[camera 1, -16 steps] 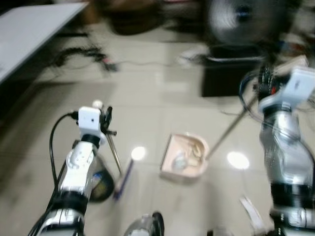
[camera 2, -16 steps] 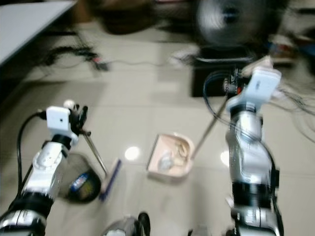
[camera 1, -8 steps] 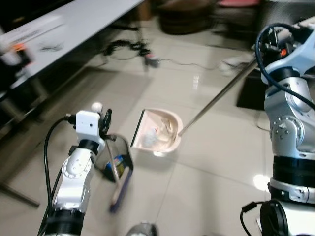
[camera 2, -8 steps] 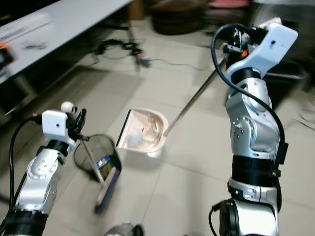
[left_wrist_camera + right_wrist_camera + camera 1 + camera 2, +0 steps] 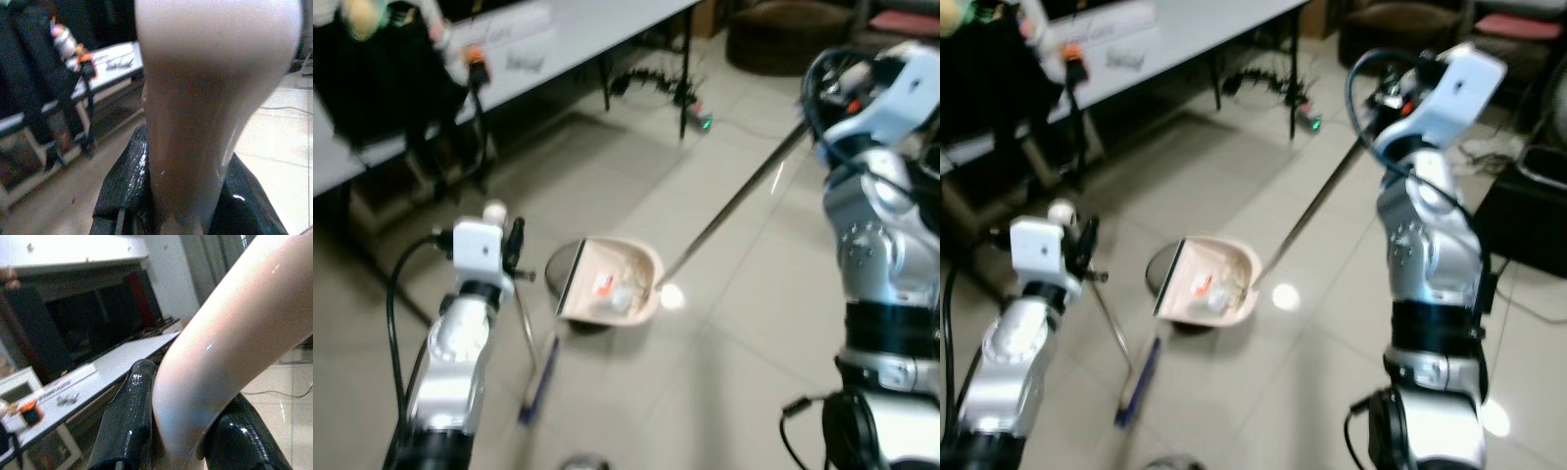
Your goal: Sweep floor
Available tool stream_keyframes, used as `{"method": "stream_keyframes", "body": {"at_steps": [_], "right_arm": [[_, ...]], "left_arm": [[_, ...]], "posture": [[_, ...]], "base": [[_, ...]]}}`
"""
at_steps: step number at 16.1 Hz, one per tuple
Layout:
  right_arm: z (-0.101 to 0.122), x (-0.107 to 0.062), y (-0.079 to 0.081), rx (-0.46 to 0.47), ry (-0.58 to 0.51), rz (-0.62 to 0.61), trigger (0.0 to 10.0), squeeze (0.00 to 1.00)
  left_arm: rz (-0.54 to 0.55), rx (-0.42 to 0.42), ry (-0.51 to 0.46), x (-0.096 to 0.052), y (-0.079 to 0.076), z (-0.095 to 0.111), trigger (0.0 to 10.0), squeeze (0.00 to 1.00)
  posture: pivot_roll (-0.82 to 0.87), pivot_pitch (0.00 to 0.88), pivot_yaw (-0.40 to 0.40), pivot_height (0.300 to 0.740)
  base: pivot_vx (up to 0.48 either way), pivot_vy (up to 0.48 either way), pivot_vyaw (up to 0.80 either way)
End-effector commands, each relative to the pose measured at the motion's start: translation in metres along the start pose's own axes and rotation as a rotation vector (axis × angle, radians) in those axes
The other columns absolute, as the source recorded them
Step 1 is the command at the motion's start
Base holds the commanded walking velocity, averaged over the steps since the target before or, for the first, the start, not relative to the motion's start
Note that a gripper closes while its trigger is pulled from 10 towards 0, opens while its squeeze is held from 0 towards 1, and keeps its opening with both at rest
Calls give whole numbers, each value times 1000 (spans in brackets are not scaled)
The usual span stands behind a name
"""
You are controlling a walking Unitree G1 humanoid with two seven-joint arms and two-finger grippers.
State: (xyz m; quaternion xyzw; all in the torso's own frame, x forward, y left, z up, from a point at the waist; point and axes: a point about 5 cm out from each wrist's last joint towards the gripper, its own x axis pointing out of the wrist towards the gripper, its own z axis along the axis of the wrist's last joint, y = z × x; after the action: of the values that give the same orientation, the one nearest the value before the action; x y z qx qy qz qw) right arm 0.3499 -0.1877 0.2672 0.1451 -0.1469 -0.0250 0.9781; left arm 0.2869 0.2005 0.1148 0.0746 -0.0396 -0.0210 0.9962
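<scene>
Over the dark bin (image 5: pixel 1167 269) hangs the loaded dustpan (image 5: pixel 1206 281), right gripper (image 5: pixel 181 431) clamped on its handle, left gripper (image 5: pixel 186 196) clamping the broom (image 5: pixel 1136 377); tip early and litter misses.

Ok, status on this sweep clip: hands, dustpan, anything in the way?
Left hand shut on broom handle. Right hand shut on dustpan pole. Dustpan holds litter, over dark bin. Table beyond; path open.
</scene>
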Motion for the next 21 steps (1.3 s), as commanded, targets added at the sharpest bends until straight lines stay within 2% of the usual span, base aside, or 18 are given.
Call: {"method": "stream_keyframes", "body": {"at_steps": [1,2,4,14,21], "right_arm": [[15,3,10,10,-68,36,10000,0],[13,2,15,-53,-73,72,10000,0],[10,2,21,-91,-90,113,10000,0],[5,6,28,-164,-134,158,10000,0],[4,6,29,-157,-149,163,10000,0]], "left_arm": [[16,20,-41,5,5,12,10000,0],[35,8,-32,7,7,11,10000,0],[66,4,-30,10,11,11,10000,0],[63,16,-42,12,6,10,10000,0],[63,20,-48,14,4,12,10000,0]], "posture": [[-3,0,80,740],[-3,0,80,740],[4,0,67,740],[9,0,64,740],[0,0,73,740]], "base": [[319,0,0],[330,0,0],[332,0,0],[338,0,0],[342,0,0]]}}
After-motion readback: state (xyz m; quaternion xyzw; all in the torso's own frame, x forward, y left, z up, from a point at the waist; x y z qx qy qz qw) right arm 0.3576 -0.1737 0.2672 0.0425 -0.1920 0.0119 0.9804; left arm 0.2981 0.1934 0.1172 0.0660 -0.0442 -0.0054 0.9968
